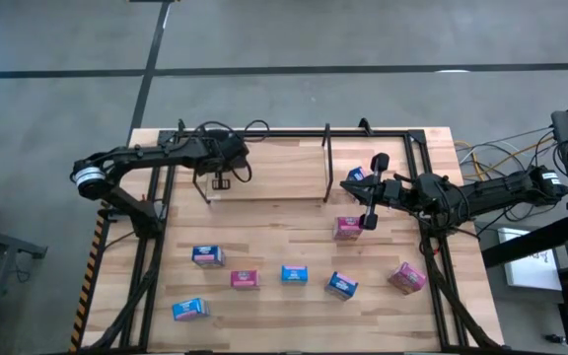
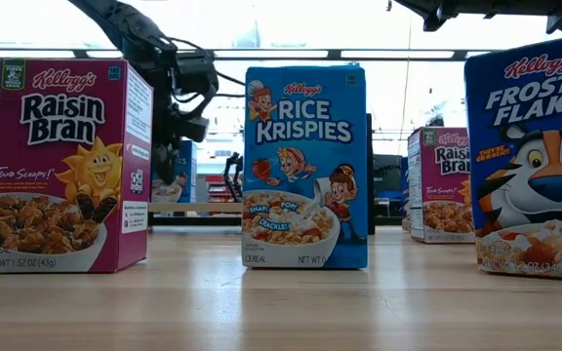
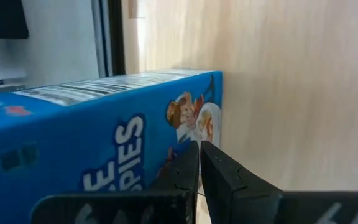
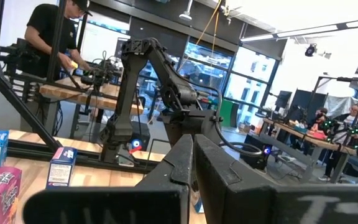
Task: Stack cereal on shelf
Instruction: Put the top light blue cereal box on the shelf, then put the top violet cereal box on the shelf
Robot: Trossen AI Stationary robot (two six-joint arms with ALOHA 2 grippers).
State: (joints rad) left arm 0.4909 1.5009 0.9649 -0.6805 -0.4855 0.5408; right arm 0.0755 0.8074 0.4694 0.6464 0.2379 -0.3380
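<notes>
A blue Rice Krispies box (image 3: 104, 143) lies close beside my left gripper (image 3: 199, 146), which is shut over the shelf's left section (image 1: 221, 182). The shelf (image 1: 264, 133) is a black rod rack with upright dividers over a pale wood panel at the table's far side. My right gripper (image 4: 192, 138) is shut and empty, pointing level toward the table's left, by the shelf's right section (image 1: 363, 192). A blue box (image 1: 356, 176) stands just beside it and a pink box (image 1: 348, 228) just nearer. Several more blue and pink boxes (image 1: 295, 274) stand on the near half of the table. My left gripper's shut fingers (image 3: 179, 171) lie alongside the printed front face (image 3: 185, 124) of the blue Rice Krispies box, near one end of it. I cannot tell whether they touch it.
In the low view a pink Raisin Bran box (image 2: 66, 166), a blue Rice Krispies box (image 2: 305, 166) and a blue Frosted Flakes box (image 2: 535, 156) stand upright near the front edge. Slanted black arm frames (image 1: 146, 256) flank the table. A person (image 4: 48, 37) works at a bench beyond.
</notes>
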